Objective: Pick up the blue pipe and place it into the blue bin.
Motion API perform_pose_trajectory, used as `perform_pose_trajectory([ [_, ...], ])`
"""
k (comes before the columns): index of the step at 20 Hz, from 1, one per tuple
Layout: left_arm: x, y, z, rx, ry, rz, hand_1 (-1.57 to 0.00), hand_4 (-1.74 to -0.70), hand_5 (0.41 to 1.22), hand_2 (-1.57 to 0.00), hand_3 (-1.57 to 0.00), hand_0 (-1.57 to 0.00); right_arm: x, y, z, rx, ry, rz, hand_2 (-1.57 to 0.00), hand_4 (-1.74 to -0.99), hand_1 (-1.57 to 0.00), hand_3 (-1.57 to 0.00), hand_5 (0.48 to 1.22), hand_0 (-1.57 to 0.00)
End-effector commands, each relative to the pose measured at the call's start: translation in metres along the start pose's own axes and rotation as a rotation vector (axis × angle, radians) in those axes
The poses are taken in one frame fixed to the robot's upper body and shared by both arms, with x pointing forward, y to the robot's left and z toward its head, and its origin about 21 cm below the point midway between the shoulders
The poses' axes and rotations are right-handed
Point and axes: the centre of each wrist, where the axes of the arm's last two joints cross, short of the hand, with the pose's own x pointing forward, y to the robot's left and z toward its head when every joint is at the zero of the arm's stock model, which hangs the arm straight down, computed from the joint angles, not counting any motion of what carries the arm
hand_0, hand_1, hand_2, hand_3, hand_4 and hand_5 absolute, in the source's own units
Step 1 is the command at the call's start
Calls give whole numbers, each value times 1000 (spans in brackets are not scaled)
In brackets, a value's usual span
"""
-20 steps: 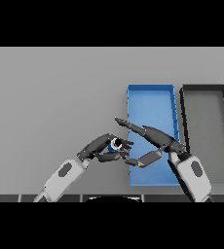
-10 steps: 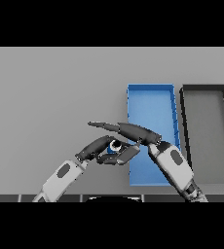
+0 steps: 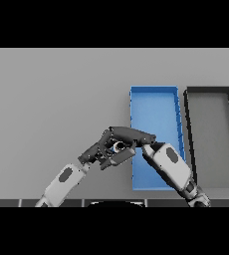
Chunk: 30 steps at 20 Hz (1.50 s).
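1. The left hand reaches in from the lower left, its fingers curled around the blue pipe, which shows only as a small blue and white ring end.
2. The right hand lies directly over the pipe, fingers bent and curled down, overlapping the left hand.
3. The blue bin sits just right of the left hand.
4. A dark bin stands beyond it, farther right.
5. All rest on the grey table.
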Motion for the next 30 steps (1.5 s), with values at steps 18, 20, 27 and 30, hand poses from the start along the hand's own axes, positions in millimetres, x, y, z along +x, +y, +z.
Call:
perform_pose_trajectory([
  [18,-5,16,5,-67,-39,-198,-145,-942,785,-130,-142,-154,5,8,4,-7,-5,73,-1567,-1496,-1567,-1565,1215,-1567],
  [20,-6,15,5,-60,-38,-200,-92,-898,697,-83,-91,-98,4,10,2,-8,23,95,-1568,-1496,-1568,-1567,1217,-1568],
  [27,-7,13,3,-50,3,-149,-19,-897,569,-17,-18,-20,6,2,2,-32,11,60,-1570,-1488,-1570,-1570,1220,-1570],
  [30,-8,14,5,-43,4,-142,-9,-901,548,-8,-9,-10,14,3,6,-35,17,-22,-1571,-1491,-1571,-1571,1221,-1571],
])
